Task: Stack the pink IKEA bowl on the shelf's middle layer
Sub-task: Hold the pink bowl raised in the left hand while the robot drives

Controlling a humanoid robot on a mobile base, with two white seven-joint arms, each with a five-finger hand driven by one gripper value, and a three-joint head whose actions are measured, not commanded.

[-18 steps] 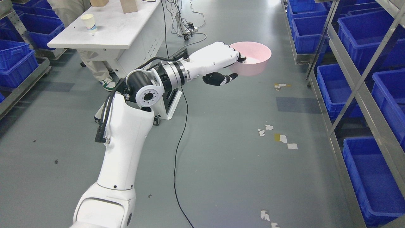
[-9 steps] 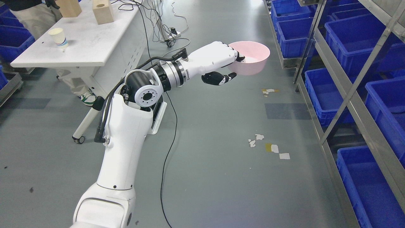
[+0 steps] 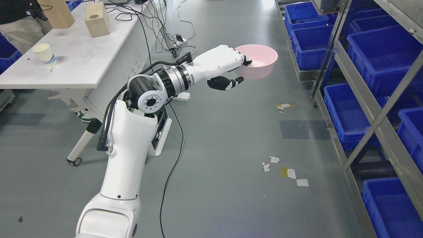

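Observation:
A pink bowl (image 3: 261,62) hangs in the air over the grey floor, held upright by its left rim. My left hand (image 3: 239,67) is shut on that rim, fingers curled over the edge and the dark thumb stretched out below it. The left arm reaches up from the lower left across the middle of the picture. To the right of the bowl runs a metal shelf (image 3: 363,99) with slanted struts and blue bins on its layers. The right arm does not show.
A white table (image 3: 79,66) stands at the upper left with a paper cup (image 3: 44,54), two wooden blocks (image 3: 96,19) and cables. A person (image 3: 19,16) stands behind it. A black cable (image 3: 172,165) trails over the floor. Blue bins (image 3: 380,53) fill the shelf.
The whole picture has shifted, so the camera has moved; the table and shelf sit differently in frame. The hand keeps its hold on the bowl in the same pose.

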